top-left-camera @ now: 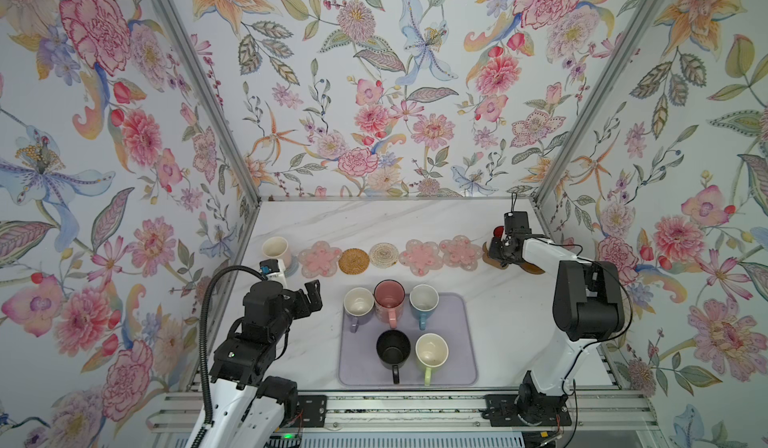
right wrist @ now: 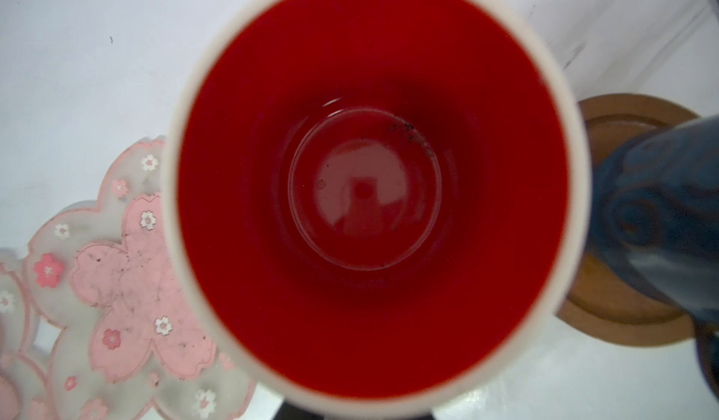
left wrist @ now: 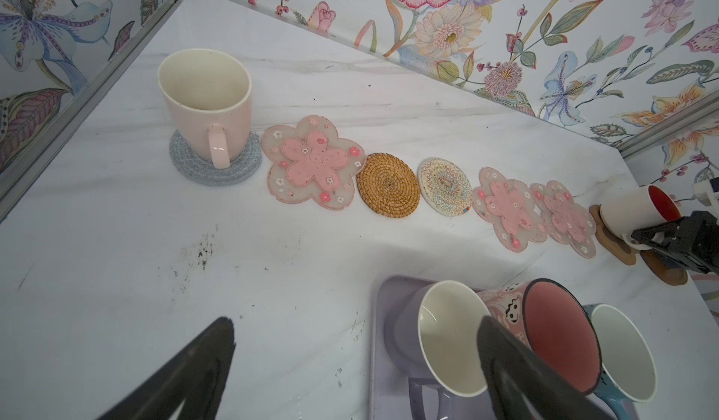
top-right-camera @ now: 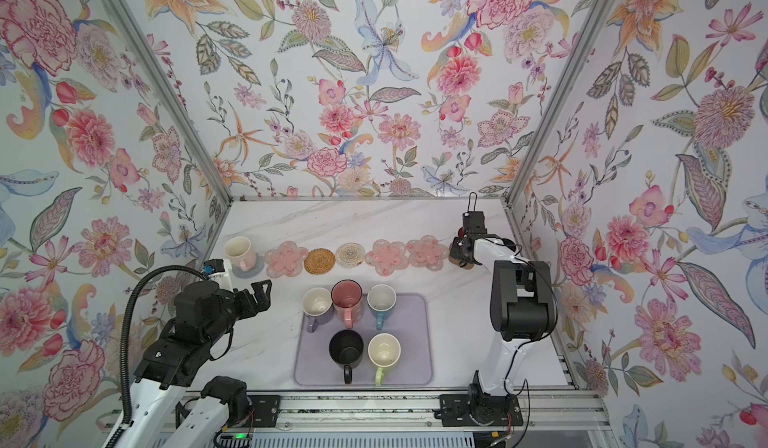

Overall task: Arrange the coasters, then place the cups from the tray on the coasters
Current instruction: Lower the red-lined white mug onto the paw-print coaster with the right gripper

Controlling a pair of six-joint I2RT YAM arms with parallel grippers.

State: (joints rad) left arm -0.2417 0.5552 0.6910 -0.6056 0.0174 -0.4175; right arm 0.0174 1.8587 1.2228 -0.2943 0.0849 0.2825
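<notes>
We have coasters (top-left-camera: 353, 260) arranged, two cups (top-left-camera: 275, 248) placed, five on the tray (top-left-camera: 459, 321); right jaws clamp the red-lined cup (left wrist: 622, 211), left jaws gape empty.

coasters (top-left-camera: 353, 260) behind tray (top-left-camera: 462, 367), cups (top-left-camera: 393, 348) on tray

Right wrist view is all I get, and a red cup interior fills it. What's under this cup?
Observer: The left wrist view shows the white cup over the brown paw coaster, with the right gripper shut on it. I can't tell if it has touched down.
Operator: How many cups haven't been placed yet?
Observer: Five stand on the tray in both top views: lavender cup, pink cup, blue cup, black cup, light green cup.
Operator: Is the other arm busy?
Observer: No, the left gripper is open and empty, left of the tray.
</notes>
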